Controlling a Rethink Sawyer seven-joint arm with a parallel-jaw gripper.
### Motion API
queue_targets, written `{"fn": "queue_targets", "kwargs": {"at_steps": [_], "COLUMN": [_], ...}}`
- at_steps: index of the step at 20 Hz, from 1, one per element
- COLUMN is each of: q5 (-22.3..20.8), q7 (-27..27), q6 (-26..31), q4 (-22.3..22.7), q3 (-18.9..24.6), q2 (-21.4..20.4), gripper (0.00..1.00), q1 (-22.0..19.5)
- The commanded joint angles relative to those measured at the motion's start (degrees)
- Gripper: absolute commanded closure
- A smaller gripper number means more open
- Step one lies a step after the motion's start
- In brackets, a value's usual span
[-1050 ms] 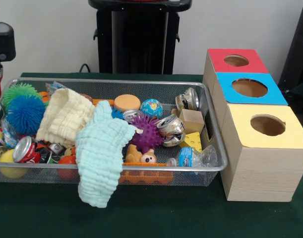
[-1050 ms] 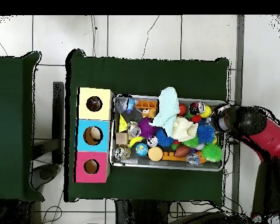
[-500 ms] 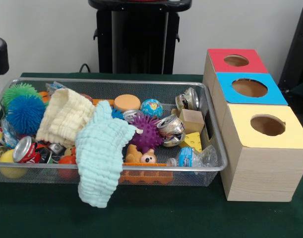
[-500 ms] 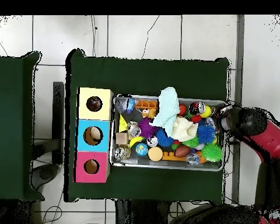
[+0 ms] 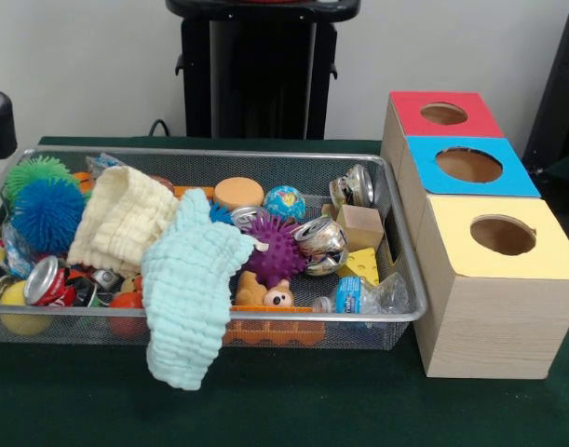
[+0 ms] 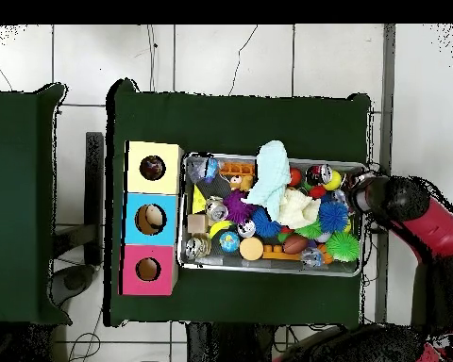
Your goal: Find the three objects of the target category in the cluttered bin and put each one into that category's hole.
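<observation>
Hovering beside the wire bin [image 6: 268,271], my arm [image 6: 428,226] is bending over its end; I cannot tell the gripper's [image 6: 367,193] state.

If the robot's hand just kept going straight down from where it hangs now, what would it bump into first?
Probably the toys at the wire bin's end. From overhead, the fingers reach just inside that short edge, over the toys. Depth is unclear, so it might just miss and land on the green table beside it.
</observation>
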Motion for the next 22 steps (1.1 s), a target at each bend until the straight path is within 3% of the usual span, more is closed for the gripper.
{"fn": "queue_targets", "kwargs": {"at_steps": [1, 13, 22], "q5": [3.92, 9.03, 7.68], "q7": [12.61, 12.27, 5.3], "q6": [-0.76, 3.07, 3.83], "q4": [7.35, 11.53, 7.4], "q3": [2.19, -1.5, -2.16], "q2": [-1.32, -5.67, -3.24], "gripper": [1.0, 1.0, 1.0], "q1": [5.68, 8.81, 6.01]}}
